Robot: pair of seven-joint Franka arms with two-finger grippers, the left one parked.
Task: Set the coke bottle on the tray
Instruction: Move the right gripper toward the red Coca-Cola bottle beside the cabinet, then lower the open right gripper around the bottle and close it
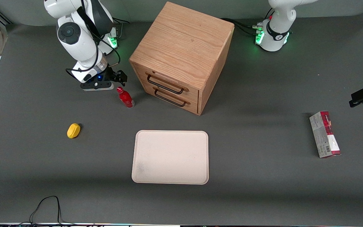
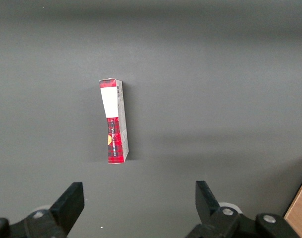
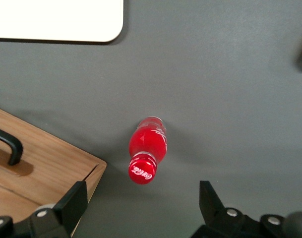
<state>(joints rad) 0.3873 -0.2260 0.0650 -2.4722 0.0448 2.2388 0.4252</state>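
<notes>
The coke bottle (image 1: 125,97), small and red with a red cap, stands upright on the grey table, farther from the front camera than the cream-beige tray (image 1: 170,156). My gripper (image 1: 118,80) hovers a little farther from the front camera than the bottle and higher than its cap, open, with nothing between its fingers. In the right wrist view the coke bottle (image 3: 147,148) shows from above, its cap just ahead of the open gripper (image 3: 142,208), apart from both fingers. A rounded corner of the tray (image 3: 56,20) also shows there. The tray holds nothing.
A wooden drawer cabinet (image 1: 181,56) with two black handles stands beside the bottle; its edge (image 3: 36,163) lies close to one finger. A yellow object (image 1: 73,130) lies toward the working arm's end. A red-and-grey carton (image 1: 325,134) lies toward the parked arm's end.
</notes>
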